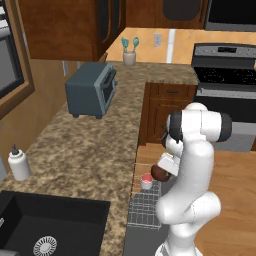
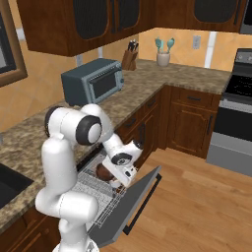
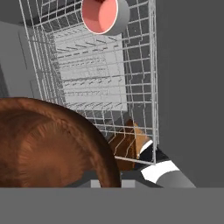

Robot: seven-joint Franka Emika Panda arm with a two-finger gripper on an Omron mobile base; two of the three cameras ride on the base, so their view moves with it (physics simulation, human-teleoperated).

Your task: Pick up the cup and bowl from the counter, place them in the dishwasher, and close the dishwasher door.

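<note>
My gripper [image 1: 164,169] hangs over the open dishwasher, shut on the dark brown bowl [image 1: 159,174]. The bowl [image 3: 48,144] looms large at the lower left of the hand view. The whitish cup [image 1: 146,180] with its pink-red inside stands in the grey wire rack [image 1: 144,207], just beyond the bowl; the hand view has the cup [image 3: 103,15] at the top, above the rack [image 3: 100,78]. The grey dishwasher door [image 2: 134,201] is folded down, open. From the right base view, the bowl [image 2: 103,171] is above the rack [image 2: 91,186].
On the granite counter [image 1: 90,145] stand a grey toaster oven [image 1: 92,90], a white soap bottle [image 1: 19,164] and a utensil jar [image 1: 129,54]. A black sink [image 1: 50,225] lies at the lower left. The oven range [image 1: 225,75] stands at the far right.
</note>
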